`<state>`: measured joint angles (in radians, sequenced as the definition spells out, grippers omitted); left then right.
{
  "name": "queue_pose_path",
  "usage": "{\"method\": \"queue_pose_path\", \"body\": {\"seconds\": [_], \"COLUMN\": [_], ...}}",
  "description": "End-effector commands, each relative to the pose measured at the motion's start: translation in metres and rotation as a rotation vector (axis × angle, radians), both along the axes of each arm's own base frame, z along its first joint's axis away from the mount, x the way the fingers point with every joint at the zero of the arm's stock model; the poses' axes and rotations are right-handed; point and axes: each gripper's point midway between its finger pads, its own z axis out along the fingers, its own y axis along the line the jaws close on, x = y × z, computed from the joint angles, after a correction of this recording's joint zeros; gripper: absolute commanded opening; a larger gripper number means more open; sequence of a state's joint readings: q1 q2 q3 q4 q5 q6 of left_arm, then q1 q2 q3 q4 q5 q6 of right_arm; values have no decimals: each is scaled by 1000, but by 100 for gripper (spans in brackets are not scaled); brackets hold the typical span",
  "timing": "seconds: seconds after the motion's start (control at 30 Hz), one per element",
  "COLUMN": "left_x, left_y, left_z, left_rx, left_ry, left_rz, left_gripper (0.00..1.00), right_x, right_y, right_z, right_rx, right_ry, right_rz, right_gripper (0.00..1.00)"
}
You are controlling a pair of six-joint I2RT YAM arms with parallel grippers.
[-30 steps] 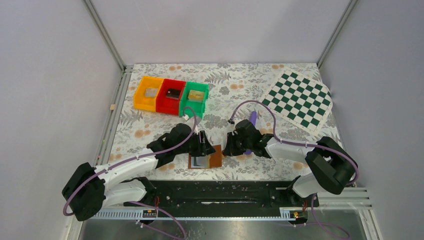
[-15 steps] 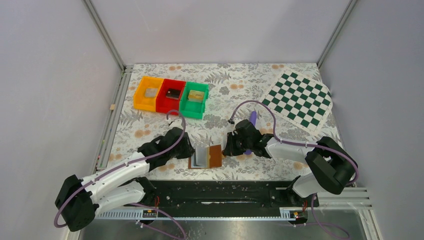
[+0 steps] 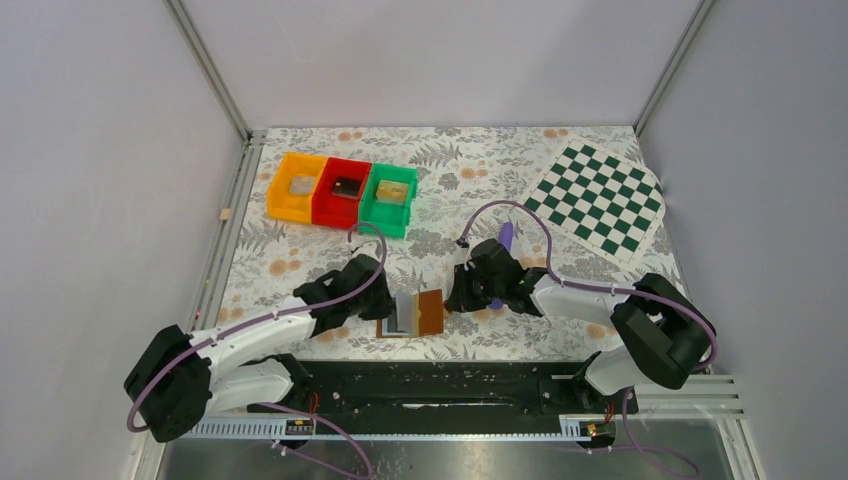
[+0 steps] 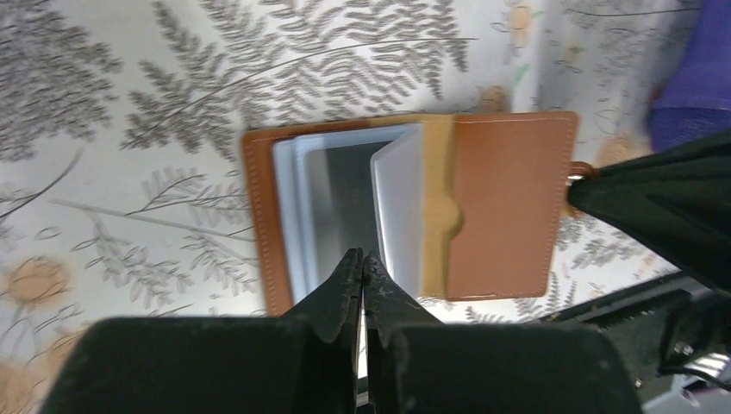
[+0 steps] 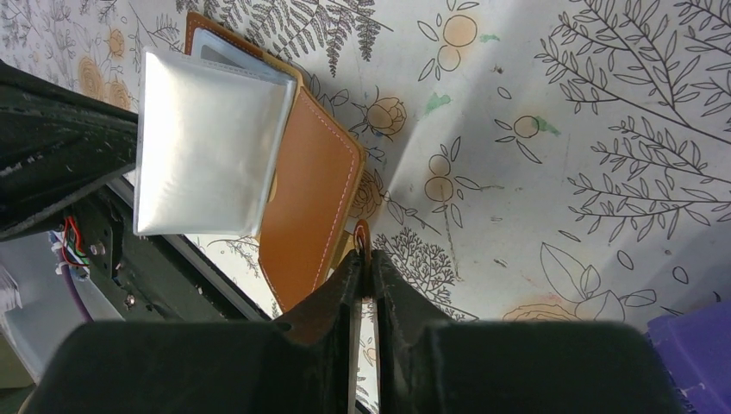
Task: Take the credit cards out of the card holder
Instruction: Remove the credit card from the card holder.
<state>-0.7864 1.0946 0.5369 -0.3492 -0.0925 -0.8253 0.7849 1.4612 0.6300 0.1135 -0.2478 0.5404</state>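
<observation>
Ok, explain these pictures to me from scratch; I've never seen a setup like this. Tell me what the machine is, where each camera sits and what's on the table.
These are two robot arms bolted at a table's near edge: the left arm and the right arm. The wide picture looks down from above and behind them. The other two come from a camera on each wrist, so that arm's own fingers show. On the flowered table lie a brown card holder, three coloured bins, a chequered mat and a purple stick. The right gripper is shut on a small loop at the card holder's edge. The left gripper is shut beside a raised pale inner leaf; whether it pinches that leaf is unclear.
</observation>
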Motion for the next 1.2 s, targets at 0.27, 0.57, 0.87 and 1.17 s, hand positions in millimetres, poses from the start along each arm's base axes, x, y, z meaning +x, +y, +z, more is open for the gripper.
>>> {"method": "queue_pose_path", "body": {"seconds": [0.27, 0.57, 0.87, 1.17], "left_x": [5, 9, 12, 15], "left_y": [-55, -68, -78, -78], "left_z": [25, 37, 24, 15], "left_rx": [-246, -290, -297, -274], "left_ry": [-59, -89, -54, -38], "left_rz": [-158, -202, -221, -207], "left_gripper": [4, 5, 5, 6], "right_x": [13, 5, -17, -42], "right_y": [8, 11, 29, 80], "right_z": [41, 84, 113, 97], "right_rx": [70, 170, 345, 383], "right_ry": [-64, -98, -69, 3], "right_rz": [-27, -10, 36, 109], "right_gripper": [35, 39, 32, 26]}}
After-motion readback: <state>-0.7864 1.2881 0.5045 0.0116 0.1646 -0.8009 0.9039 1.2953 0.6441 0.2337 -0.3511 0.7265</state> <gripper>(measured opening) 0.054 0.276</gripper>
